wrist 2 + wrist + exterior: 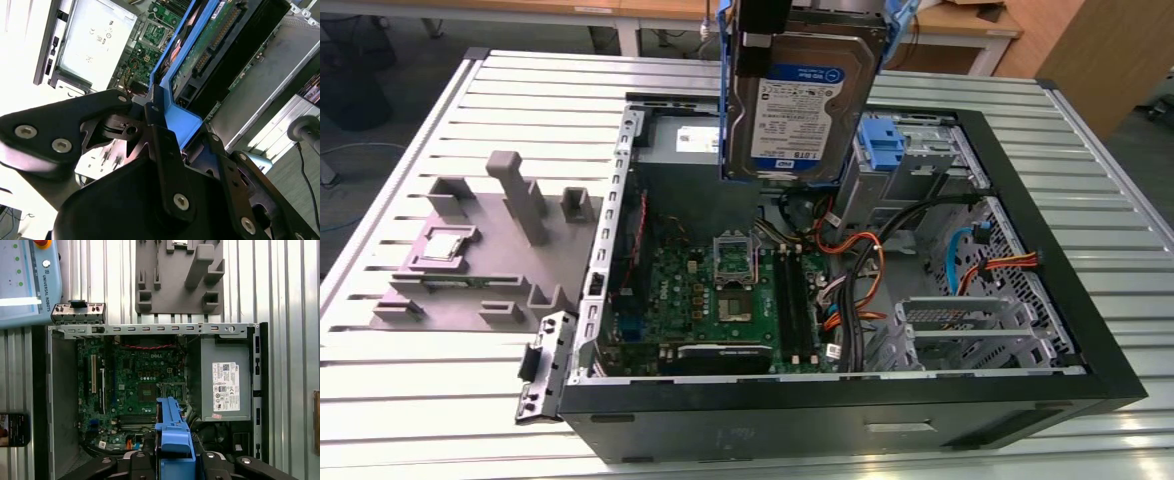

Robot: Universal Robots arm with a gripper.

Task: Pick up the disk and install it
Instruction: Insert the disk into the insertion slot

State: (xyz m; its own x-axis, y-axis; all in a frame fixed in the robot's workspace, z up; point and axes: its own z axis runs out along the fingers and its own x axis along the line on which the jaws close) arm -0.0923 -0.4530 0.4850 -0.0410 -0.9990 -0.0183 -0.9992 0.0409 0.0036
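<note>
Status: the disk (pixel 801 95), a flat silver rectangular hard drive with a white-and-blue label, hangs on edge above the open black metal tower case (pixel 1067 330), label facing the exterior view. The gripper (pixel 185 130) has its fingers clamped on the drive's blue plastic bracket rail (pixel 174 440), probably to keep pressure off the circuit board. It is held high, likely to clear the orange cables (pixel 854 265) and grey metal cage (pixel 927 150).
</note>
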